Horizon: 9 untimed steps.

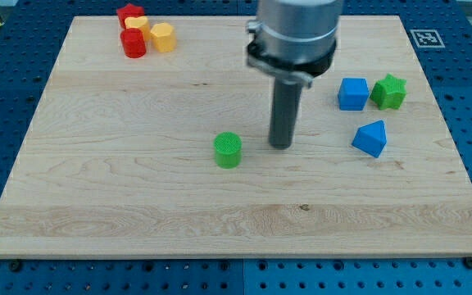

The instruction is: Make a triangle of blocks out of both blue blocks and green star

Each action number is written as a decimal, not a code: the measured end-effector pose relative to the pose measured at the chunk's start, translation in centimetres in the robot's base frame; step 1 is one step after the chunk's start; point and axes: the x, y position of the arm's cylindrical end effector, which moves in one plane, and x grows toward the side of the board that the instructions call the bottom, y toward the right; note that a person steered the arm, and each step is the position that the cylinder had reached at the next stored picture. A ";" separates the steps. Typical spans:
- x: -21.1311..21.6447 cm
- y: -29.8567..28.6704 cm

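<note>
A blue cube (pixel 352 93) sits at the view's right, touching a green star (pixel 389 91) on its right side. A blue triangular block (pixel 371 138) lies just below them, a small gap apart. My tip (pixel 281 145) rests on the board near the middle, well to the left of these three blocks. A green cylinder (pixel 228 150) stands just left of my tip, not touching it.
At the view's top left is a cluster: a red block (pixel 129 14), a yellow block (pixel 137 24), a red cylinder (pixel 133 43) and a yellow hexagonal block (pixel 162 37). The wooden board (pixel 97 188) lies on a blue perforated table.
</note>
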 end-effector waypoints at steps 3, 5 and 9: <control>-2.7 10.3; 0.1 10.9; -1.6 15.7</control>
